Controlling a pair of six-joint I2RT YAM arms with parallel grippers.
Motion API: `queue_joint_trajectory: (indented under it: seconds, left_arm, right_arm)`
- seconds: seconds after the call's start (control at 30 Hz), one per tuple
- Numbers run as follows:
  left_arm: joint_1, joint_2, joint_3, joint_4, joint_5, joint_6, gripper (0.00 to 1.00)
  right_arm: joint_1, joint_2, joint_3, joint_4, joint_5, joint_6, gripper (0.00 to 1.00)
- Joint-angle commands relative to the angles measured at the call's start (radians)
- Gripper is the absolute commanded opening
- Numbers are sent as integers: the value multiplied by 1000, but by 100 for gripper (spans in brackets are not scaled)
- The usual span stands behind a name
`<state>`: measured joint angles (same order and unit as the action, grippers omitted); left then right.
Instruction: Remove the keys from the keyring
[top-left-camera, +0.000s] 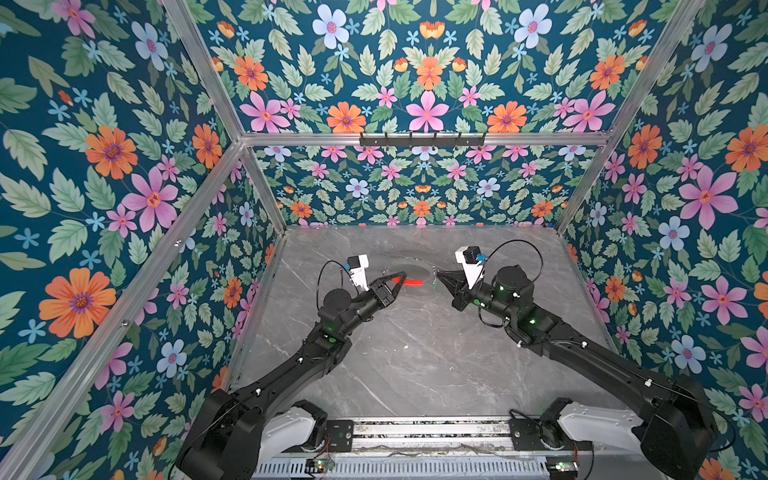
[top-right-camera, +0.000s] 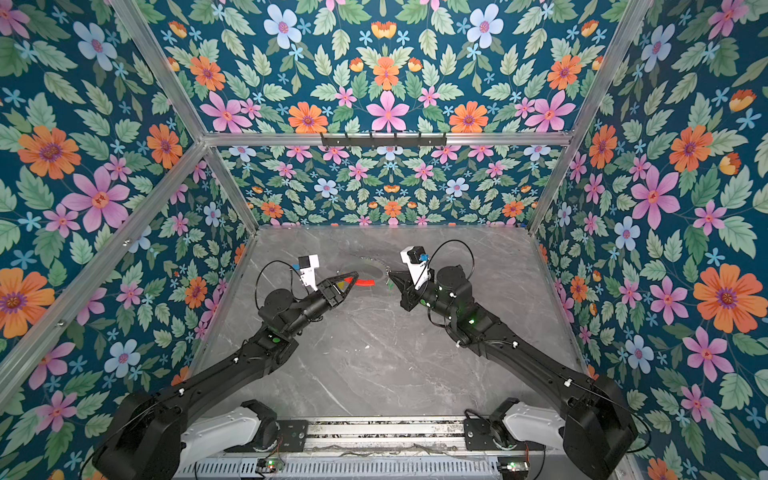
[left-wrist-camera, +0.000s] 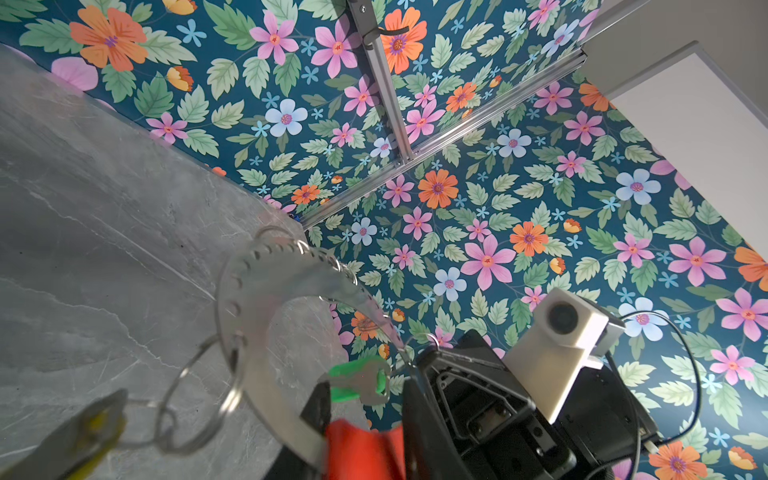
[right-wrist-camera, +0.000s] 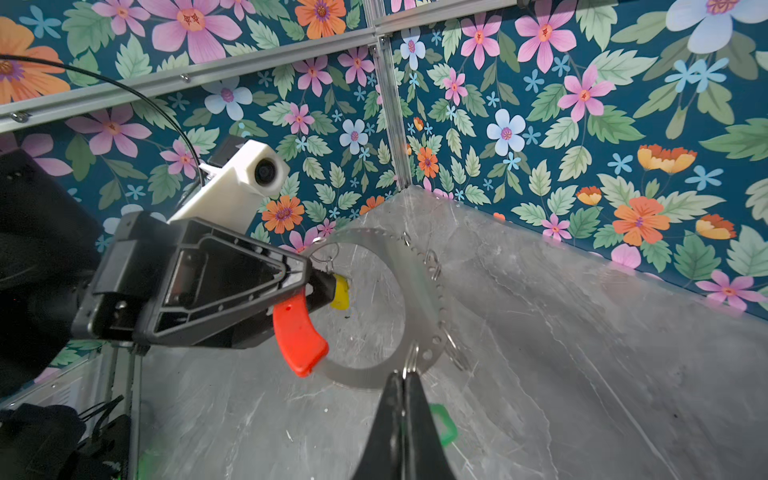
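Arcing flat, the perforated metal keyring (right-wrist-camera: 422, 299) gleams.

Above the grey bench (top-right-camera: 374, 353), the left gripper (top-right-camera: 352, 278) sits at the keyring's (top-right-camera: 374, 262) red sleeve (top-right-camera: 365, 283), while the right gripper's (top-right-camera: 390, 275) closed jaws meet its opposite edge, a green key (top-right-camera: 390, 285) just beneath them.

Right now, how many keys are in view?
2. The yellow-headed key hangs by the left gripper; the green-headed key is beside the right gripper, which is shut on a small ring of the keyring. Arms may hide others.
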<state>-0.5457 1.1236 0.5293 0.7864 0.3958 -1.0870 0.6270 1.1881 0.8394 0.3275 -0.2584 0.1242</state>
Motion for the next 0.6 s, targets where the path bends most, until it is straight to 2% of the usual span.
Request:
queue_joint_trajectory:
  seconds: [0.0, 0.3, 0.5, 0.57]
  left_arm:
    - [0, -4, -10, 42, 16, 1, 39]
    - [7, -37, -8, -45, 18, 82, 50]
    - [10, -47, 32, -102, -7, 239, 59]
    - [11, -31, 47, -91, 15, 280, 61]
  right_arm:
    - [-36, -8, 6, 48, -29, 65, 0]
    - [-90, -48, 8, -34, -115, 54, 0]
    - [-122, -55, 17, -82, -233, 31, 0]
    - [-137, -54, 22, -94, -299, 21, 0]
